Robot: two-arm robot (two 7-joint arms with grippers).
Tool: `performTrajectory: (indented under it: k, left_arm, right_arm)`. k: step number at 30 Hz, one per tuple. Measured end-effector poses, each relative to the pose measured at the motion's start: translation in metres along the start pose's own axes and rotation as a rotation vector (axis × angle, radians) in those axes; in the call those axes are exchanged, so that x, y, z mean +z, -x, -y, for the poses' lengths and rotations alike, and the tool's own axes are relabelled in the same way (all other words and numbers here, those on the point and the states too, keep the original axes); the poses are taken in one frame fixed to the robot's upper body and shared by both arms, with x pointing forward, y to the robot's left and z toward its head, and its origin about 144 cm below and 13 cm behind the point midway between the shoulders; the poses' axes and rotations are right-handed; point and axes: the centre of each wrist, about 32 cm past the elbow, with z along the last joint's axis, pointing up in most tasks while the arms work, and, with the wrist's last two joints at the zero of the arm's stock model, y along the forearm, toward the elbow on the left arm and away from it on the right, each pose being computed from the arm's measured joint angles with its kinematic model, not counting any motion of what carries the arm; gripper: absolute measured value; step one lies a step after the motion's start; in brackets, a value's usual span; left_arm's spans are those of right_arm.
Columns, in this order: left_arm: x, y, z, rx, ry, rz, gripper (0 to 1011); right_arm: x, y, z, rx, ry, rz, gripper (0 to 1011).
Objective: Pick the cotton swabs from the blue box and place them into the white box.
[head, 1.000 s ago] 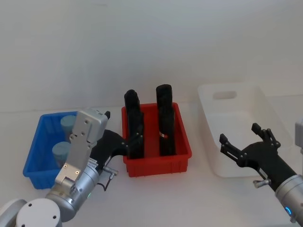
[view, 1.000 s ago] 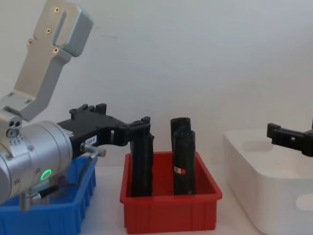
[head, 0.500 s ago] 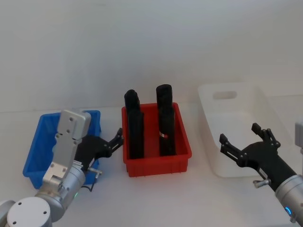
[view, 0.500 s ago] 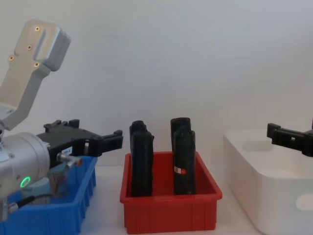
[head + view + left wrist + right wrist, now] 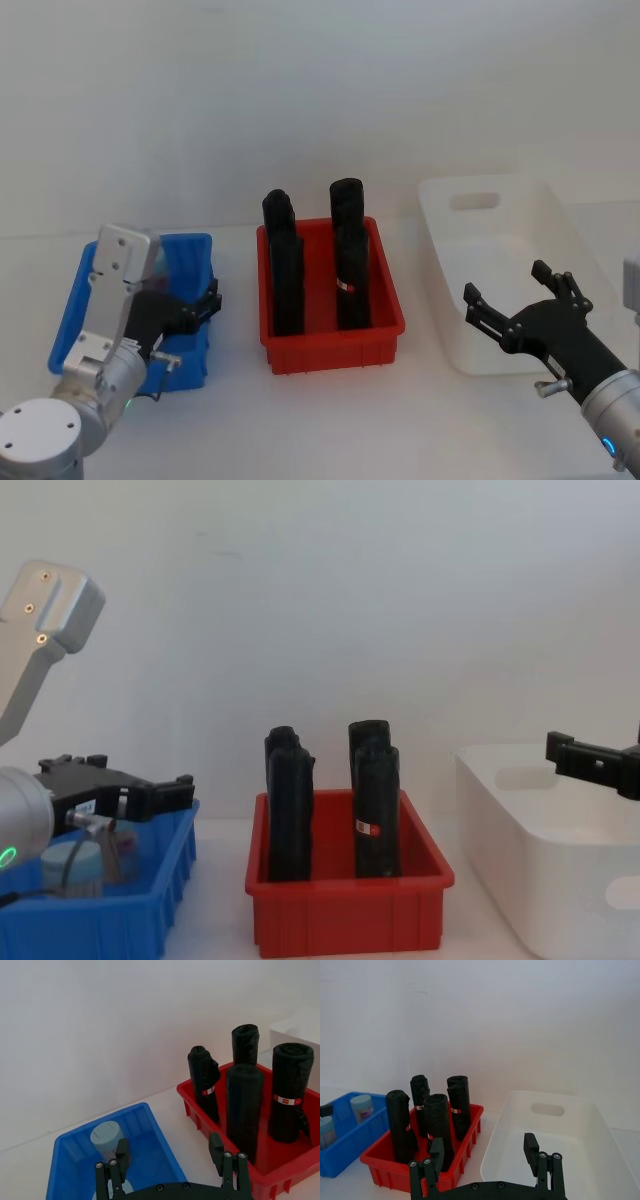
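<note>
Jaws apart over the blue box, the left gripper could bump the cotton swabs over. The right gripper, by the white box, has jaws apart too.

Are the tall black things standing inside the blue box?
No, the black rolls stand upright in the red bin, which sits beside the blue box.
</note>
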Motion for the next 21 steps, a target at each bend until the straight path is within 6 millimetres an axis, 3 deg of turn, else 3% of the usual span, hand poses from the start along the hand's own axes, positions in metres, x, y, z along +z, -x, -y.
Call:
performTrajectory:
  k: [21]
  left_arm:
    - [-0.017, -0.040, 0.028, 0.018, -0.157, -0.050, 1004]
  right_arm:
    - [0.000, 0.000, 0.000, 0.000, 0.000, 0.000, 1003]
